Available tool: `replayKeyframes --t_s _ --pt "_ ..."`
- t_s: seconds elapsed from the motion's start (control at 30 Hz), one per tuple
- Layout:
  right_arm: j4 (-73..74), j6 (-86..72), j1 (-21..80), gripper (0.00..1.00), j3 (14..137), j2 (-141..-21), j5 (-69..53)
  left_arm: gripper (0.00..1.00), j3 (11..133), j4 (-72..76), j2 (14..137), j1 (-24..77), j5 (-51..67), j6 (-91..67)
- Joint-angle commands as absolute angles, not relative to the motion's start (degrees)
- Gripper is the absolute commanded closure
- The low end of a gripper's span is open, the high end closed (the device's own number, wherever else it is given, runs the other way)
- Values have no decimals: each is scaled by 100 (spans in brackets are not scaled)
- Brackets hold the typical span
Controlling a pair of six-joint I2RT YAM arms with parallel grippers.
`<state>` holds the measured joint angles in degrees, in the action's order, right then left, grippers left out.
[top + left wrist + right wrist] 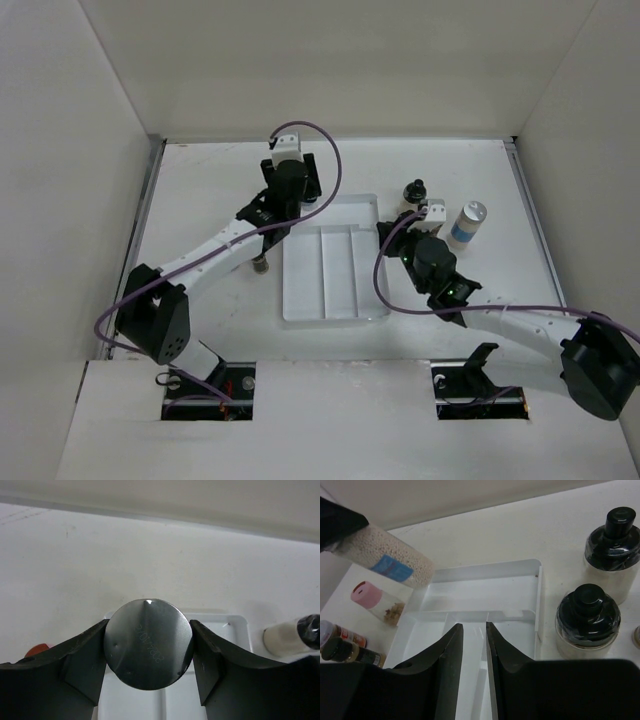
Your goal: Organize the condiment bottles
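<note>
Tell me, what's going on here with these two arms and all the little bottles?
A robot is sorting condiment bottles around a white divided tray. The left pincer grips a bottle of pale granules with a blue label, tilted in the air near the tray's far corner. The right pincer is partly open and empty above the tray. Two black-capped jars and a pink-capped jar sit on the table beside it.

White divided tray (320, 285) in the middle of white tabletop (480, 170).
</note>
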<state>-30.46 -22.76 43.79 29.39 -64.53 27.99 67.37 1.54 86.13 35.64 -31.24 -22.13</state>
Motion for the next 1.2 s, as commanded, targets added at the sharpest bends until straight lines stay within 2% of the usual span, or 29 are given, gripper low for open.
replayKeyframes --t_s 0.0,0.33,0.47,0.63,0.7,0.87,1.03,1.17 --pt "-3305 -2391 4285 68 2944 -6319 2769 65 6663 1081 8516 3608 -3225 -2162" --pt "-3322 -2391 4170 58 2892 -6302 2804 65 6109 1380 9008 3546 -3190 -2109" --pt "-3331 -2399 4161 51 2865 -6240 2821 61 5986 1468 9193 3529 -3217 -2101" --pt "-3278 -2356 4153 37 2892 -6241 2909 49 5872 1590 9290 3555 -3400 -2092" --pt "-3278 -2329 4144 28 2848 -6144 2997 36 5801 1687 9238 3572 -3515 -2092" --pt "-2972 -2346 3942 14 2830 -5933 3295 15 5704 1828 8895 3678 -3594 -2074" --pt "-2567 -2426 3749 8 2962 -6143 3594 7 5669 1933 8263 3818 -3665 -1952" --pt "-2286 -2382 3669 5 3102 -6424 3911 6 5354 2153 7420 3933 -3770 -1916"
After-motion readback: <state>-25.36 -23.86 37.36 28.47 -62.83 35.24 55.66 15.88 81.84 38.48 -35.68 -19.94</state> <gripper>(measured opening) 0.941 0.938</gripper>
